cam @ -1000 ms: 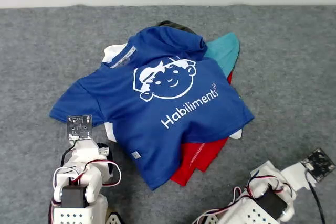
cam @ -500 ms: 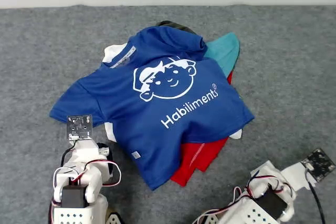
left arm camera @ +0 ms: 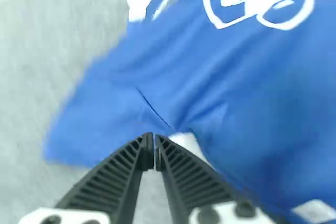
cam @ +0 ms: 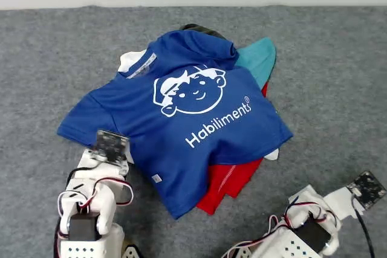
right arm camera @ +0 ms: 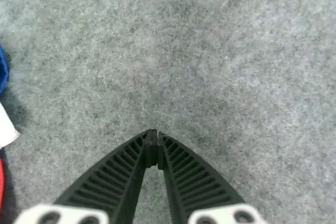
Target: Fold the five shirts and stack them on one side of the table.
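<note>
Shirts: five counted, all in one loose pile near the middle of the grey counter [cam: 338, 77].

1. Blue shirt [cam: 181, 125] lies on top, spread open with the white print up, and covers most of the others.
2. Teal shirt [cam: 260, 58] pokes out from under it on the far right.
3. Red shirt [cam: 233, 179] shows under its near hem.
4. White shirt [cam: 130, 60] shows at the blue collar, and small bits show along the near edges.
5. Dark shirt [cam: 199, 28] is a thin strip at the far edge of the pile.

Arms: two, both at the near edge of the counter.

Left arm [cam: 91, 197] stands at the near left, its wrist over the blue shirt's near-left edge. Left pincer [left arm camera: 154, 153] has its two fingers pressed tip to tip with nothing between them. It points at the blue sleeve seam, with a scrap of white cloth just beyond the tips.

Right arm [cam: 320, 222] stands at the near right, well apart from the pile. Right pincer [right arm camera: 154, 148] is likewise closed tip to tip and holds nothing. It is over bare counter, with the pile's cloth edges at the border of its wrist view.
</note>
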Robot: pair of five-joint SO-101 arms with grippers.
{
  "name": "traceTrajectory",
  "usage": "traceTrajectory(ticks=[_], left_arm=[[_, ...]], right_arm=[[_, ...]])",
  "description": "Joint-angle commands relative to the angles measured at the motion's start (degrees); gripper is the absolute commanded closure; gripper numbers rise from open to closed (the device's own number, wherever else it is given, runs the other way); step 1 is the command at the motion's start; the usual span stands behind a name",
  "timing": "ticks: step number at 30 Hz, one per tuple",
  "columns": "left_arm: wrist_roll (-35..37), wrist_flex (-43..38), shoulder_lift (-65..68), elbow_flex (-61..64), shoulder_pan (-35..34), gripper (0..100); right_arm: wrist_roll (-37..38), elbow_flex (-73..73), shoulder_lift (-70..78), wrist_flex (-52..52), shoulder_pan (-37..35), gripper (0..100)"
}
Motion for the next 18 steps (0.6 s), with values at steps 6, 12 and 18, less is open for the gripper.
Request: traceTrajectory(ticks=[6, 12, 18], left_arm=[[-8.6, 1.4, -0.5, -11.8, 5.3, 88], [-9.1, 11.4, 0.0, -19.6, 18.7, 87], [-13.7, 10.8, 15.5, -25.0, 20.6, 83]], right_arm=[[-0.5, 0.9, -0.4, 0.2, 0.8, 98.6], [-0.5, 0.9, -0.4, 0.2, 0.8, 98.6], [-0.5, 0.9, -0.4, 0.2, 0.8, 98.6]])
